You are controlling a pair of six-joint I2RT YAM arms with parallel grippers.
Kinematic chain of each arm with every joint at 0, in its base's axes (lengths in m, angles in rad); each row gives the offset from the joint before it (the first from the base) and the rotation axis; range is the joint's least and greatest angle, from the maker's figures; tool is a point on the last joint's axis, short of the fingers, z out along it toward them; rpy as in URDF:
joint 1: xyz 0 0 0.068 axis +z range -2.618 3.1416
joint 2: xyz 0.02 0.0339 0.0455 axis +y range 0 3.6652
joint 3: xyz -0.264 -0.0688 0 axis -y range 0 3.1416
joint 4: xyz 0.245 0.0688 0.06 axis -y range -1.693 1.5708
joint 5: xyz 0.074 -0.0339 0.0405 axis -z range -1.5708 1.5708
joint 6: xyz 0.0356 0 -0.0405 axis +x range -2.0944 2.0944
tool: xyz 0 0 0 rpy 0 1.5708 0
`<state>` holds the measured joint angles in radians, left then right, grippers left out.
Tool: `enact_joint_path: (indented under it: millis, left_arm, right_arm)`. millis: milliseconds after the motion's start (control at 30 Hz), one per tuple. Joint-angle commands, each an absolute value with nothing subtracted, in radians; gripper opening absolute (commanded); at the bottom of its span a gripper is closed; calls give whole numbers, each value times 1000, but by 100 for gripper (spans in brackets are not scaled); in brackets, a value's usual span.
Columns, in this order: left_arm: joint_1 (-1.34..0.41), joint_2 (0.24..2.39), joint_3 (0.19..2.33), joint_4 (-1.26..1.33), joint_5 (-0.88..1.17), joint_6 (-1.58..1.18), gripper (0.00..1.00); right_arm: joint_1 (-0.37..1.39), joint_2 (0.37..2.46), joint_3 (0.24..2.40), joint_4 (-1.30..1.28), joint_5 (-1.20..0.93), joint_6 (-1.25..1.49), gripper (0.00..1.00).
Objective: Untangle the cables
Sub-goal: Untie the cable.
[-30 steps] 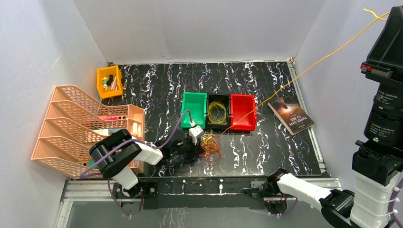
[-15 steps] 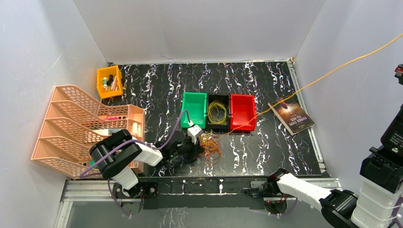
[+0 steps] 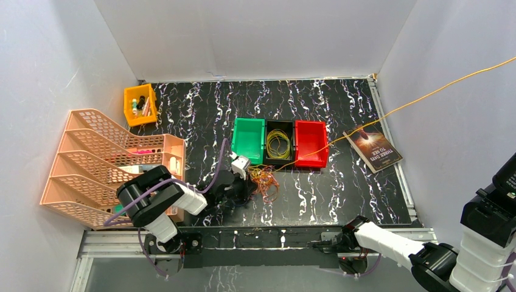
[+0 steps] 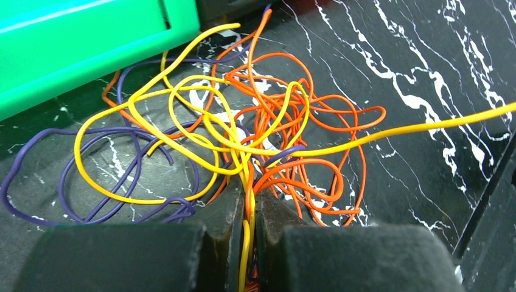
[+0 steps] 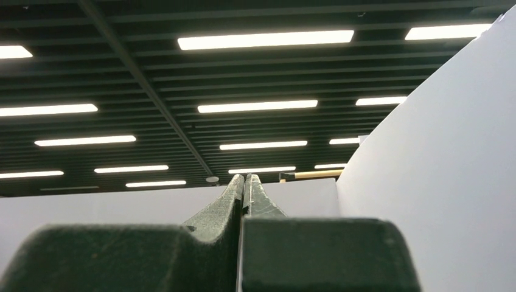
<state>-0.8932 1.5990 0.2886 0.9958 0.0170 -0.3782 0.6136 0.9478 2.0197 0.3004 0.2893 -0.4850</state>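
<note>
Many thin cables [image 3: 264,182] lie in a knot on the desk [image 3: 341,188], just in front of the green bin [image 3: 248,139]. The left end effector [image 4: 246,194] pinches a yellow cable [image 4: 245,249] at the near side of the knot. From above, its arm hides part of the knot. One long strand [image 3: 426,94] passes over a corner of the red bin [image 3: 311,143] and runs off the right edge, so its end is cut off. The right end effector [image 5: 244,188] is pressed together and points at the ceiling. I cannot tell if it holds that strand. Bare desk lies right of the knot, up to the book [image 3: 372,148].
</note>
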Motion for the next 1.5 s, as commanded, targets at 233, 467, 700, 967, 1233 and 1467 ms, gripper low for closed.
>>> enact_joint_path:
  millis: [233,467,700,967,1233,1467]
  left_arm:
    - [-885,1712,186,813,-167,-512,0]
    - [-886,1721,169,820,-203,-535,0]
    - [-887,1707,159,835,-177,-522,4]
    - [-886,1459,151,816,-55,-357,17]
    - [-886,1258,181,519,-206,-384,0]
    - [-885,1125,205,417,-326,-412,0]
  right_arm:
    - [615,922,2027,432,325,-564,0]
    - [617,925,2050,441,323,-596,0]
    - [623,914,2031,419,325,-574,0]
    - [624,879,1852,306,330,-400,0]
    - [623,847,1697,51,608,-235,0]
    - [623,772,1519,-214,800,-117,0]
